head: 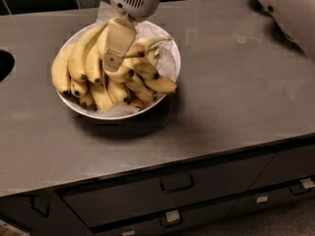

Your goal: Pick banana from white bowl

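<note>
The white bowl, wide, shallow and lined with crinkled white paper, stands on the grey counter at left of centre, heaped with several yellow bananas. A large curved banana with a thin greenish-brown stem pointing right lies on top of the pile. My gripper comes down from the top edge and rests on the pile's middle, touching the left part of that banana and a shorter dark-tipped one below. The gripper's body hides the bananas behind it.
A second white bowl sits at the counter's far right corner. A dark sink opening is at the left edge. A dark tiled wall runs behind. Drawers with handles are below the counter's front edge.
</note>
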